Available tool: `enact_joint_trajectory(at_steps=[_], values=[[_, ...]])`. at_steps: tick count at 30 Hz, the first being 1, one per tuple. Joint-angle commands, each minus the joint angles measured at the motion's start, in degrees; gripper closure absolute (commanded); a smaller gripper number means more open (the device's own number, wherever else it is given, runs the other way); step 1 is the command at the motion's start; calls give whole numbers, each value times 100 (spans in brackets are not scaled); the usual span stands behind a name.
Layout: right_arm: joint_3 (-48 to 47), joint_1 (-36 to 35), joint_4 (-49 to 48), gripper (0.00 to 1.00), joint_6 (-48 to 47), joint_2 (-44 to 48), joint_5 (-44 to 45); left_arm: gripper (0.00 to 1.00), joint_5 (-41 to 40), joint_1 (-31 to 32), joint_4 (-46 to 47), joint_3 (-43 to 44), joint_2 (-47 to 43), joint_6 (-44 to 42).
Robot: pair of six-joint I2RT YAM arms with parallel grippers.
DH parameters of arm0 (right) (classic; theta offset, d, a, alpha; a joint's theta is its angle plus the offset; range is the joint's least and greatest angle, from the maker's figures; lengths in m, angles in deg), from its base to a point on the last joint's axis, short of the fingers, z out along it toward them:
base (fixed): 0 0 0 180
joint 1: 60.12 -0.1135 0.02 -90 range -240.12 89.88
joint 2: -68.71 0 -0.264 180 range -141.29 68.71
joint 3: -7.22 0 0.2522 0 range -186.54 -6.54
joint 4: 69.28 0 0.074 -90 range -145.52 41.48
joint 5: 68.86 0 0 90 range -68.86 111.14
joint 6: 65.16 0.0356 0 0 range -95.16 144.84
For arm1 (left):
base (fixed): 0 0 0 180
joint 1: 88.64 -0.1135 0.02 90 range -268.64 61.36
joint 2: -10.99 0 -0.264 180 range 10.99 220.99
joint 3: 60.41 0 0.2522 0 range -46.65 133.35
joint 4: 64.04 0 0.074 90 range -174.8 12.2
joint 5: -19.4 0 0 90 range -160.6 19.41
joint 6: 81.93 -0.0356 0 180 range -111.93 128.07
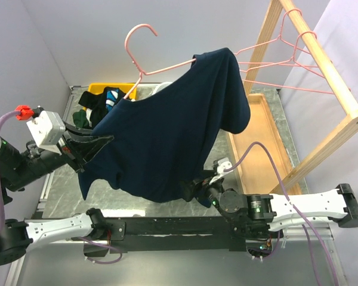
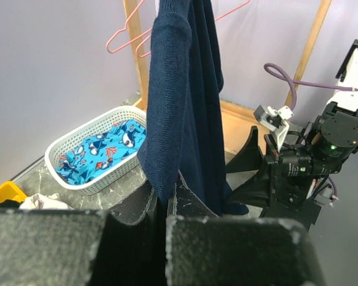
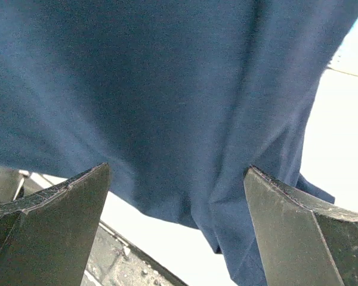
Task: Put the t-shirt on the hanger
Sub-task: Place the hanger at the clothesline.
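Note:
The dark navy t-shirt (image 1: 167, 131) hangs in the air from a pink wire hanger (image 1: 138, 56). One hanger arm runs inside the shirt's right shoulder; the hook is bare, and the left arm runs down into the neckline. My left gripper (image 1: 105, 145) is shut on the shirt's left edge; in the left wrist view the cloth (image 2: 173, 89) rises straight from the closed jaws (image 2: 162, 201). My right gripper (image 1: 194, 188) is open at the shirt's lower hem. In the right wrist view the hem (image 3: 167, 119) hangs just beyond the spread fingers (image 3: 65, 199), touching neither, with the gripper (image 3: 176, 196) empty.
A wooden rack (image 1: 322, 65) with more pink hangers (image 1: 274, 71) stands at the right, over a wooden tray (image 1: 259, 137). At the back left are a yellow bin (image 1: 101, 88) and a clothes heap (image 1: 98, 107). A white basket (image 2: 71, 152) holds whale-print fabric (image 2: 104, 149).

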Motion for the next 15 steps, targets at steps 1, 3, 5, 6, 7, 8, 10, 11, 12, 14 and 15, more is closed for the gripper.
enact_joint_trajectory(at_steps=[1, 3, 5, 6, 7, 8, 10, 11, 12, 14, 15], values=[[70, 374, 383, 0, 610, 107, 81, 99, -165, 3, 902, 114, -126, -37], [360, 577, 348, 0, 864, 133, -461, 99, -252, 3, 946, 70, -162, -28], [745, 936, 122, 0, 1066, 160, -928, 99, -349, 3, 1016, -35, -232, -10], [869, 1052, -2, 0, 1085, 143, -1366, 99, -419, 3, 1043, -88, -258, -2], [983, 1088, -125, 0, 1094, 90, -1510, 99, -464, 3, 1078, -210, -294, 25], [1133, 1079, -396, 0, 972, 37, -1607, 99, -508, 3, 1104, -272, -311, 34], [1152, 1079, -539, 0, 971, -321, -1932, 99, -622, 3, 1166, -491, -338, 51], [1117, 1036, -696, 0, 936, -489, -1968, 99, -640, 3, 1209, -580, -347, 51], [1082, 940, -759, 0, 936, -682, -1968, 99, -631, 3, 1306, -676, -347, 42], [881, 842, -899, 0, 927, -1367, -1934, 99, -614, 3, 1385, -940, -347, 262], [801, 755, -943, 0, 935, -1613, -1890, 99, -605, 3, 1473, -1019, -338, 271]])
